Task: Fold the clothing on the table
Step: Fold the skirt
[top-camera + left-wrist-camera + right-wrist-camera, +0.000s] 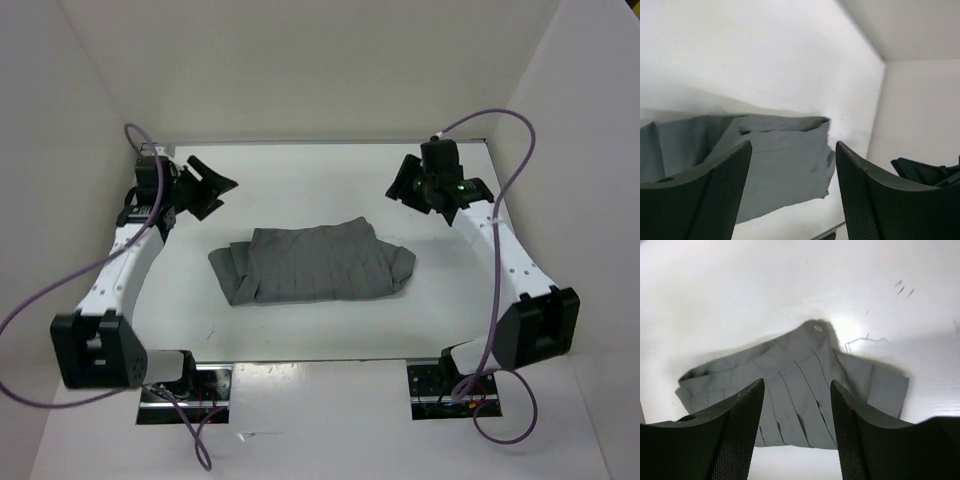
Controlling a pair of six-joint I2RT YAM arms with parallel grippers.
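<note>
From above, the clothing [315, 262] lies near the middle of the table [300, 175], a compact grey bundle with its long axis running left to right. Its pleats run across that axis, from near to far. The left gripper [215, 185] hangs beyond the garment's far-left corner and the right gripper [403, 180] beyond its far-right corner. Both are clear of the cloth, so from either one the garment lies inward and back towards the bases. Neither arm looks clearly nearer – each has its own end of the long axis.

In the left wrist view the left gripper [794, 147] has its jaws well apart with nothing between them. Past the dark fingers [722, 192] the clothing [695, 142] lies flat on the white surface, one layer stacked on another, with a squared corner towards the side wall.

In the right wrist view the right gripper [796, 385] is likewise spread and empty. The clothing [790, 365] lies below and ahead of it, its pleat lines fanning out from a small pale fastener [818, 328] at the top edge. A flap sticks out on one side, and a loose thread [865, 340] lies just beside it on the table.

The garment looks doubled over already. If another fold is wanted, it would probably go across the long axis, with one end carried over to the other.
</note>
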